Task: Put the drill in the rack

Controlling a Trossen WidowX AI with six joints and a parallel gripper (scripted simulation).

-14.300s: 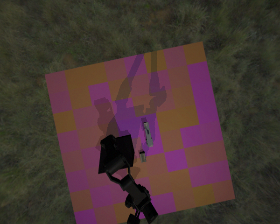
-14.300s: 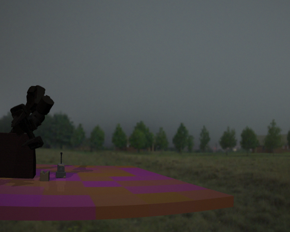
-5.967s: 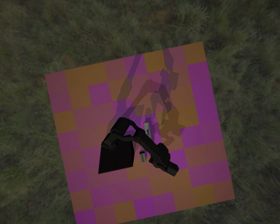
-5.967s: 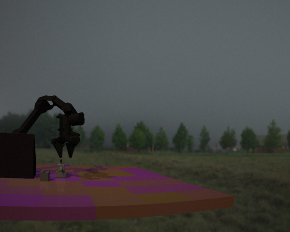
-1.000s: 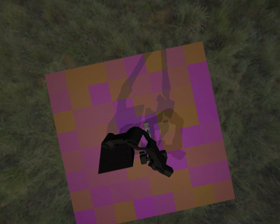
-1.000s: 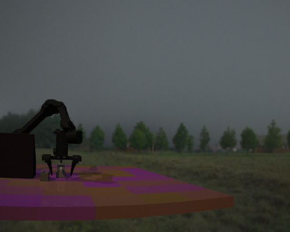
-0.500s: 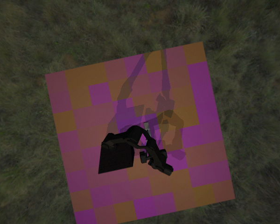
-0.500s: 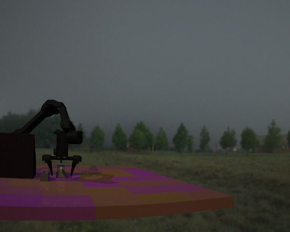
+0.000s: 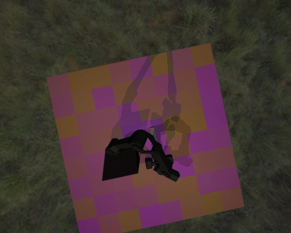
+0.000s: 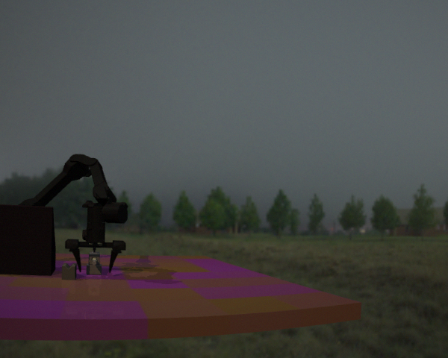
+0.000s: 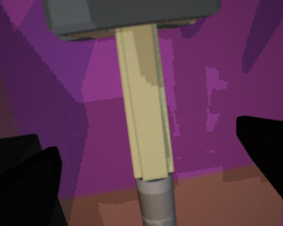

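Observation:
The drill, apparently the cream bar with a grey cylindrical end (image 11: pixel 145 105), runs out of a grey block (image 11: pixel 132 13) (image 9: pixel 152 130) in the wrist view. In the exterior view its pale round end (image 10: pixel 94 260) shows in front of that block. My gripper (image 11: pixel 150 140) (image 10: pixel 95 270) is open and empty, pointing down, with one finger on each side of the drill and neither touching it. A small notched grey block, apparently the rack (image 10: pixel 69 271), stands just left of the left finger in the exterior view. I cannot make out the key.
A large dark box (image 9: pixel 120 162) (image 10: pixel 19 239) stands left of the gripper, beyond the notched block in the exterior view. The arm (image 9: pixel 139 139) (image 10: pixel 78 165) arches above and hides part of the tabletop (image 9: pixel 210 160) in the top view. Arm shadows cross the tiles.

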